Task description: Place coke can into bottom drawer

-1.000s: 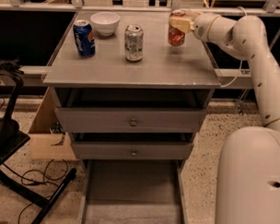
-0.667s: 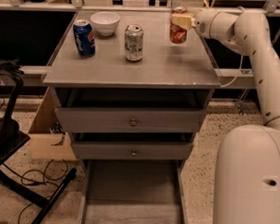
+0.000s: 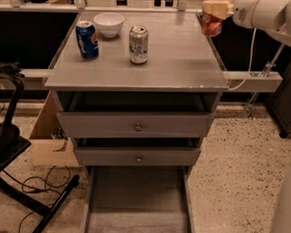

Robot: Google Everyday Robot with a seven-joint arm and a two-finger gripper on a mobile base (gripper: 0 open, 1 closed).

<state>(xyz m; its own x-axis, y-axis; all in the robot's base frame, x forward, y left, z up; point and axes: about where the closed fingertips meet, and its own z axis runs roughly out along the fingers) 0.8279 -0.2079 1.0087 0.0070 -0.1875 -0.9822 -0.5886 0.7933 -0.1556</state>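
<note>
My gripper (image 3: 214, 11), clamped on the coke can (image 3: 212, 27), holds it above the grey worktop's (image 3: 176, 62) far right edge, well apart from the blue can (image 3: 87, 38), silver can (image 3: 138, 44) and bowl (image 3: 109, 24), the bottom drawer (image 3: 138, 199) standing open over speckled floor (image 3: 234, 169).

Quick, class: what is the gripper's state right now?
Gripper: shut on the small red-orange coke can, at the far right corner of the grey cabinet top.

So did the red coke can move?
Yes. Held in the gripper at the top right, the coke can has gone right, from over the cabinet top to its right edge.
</note>
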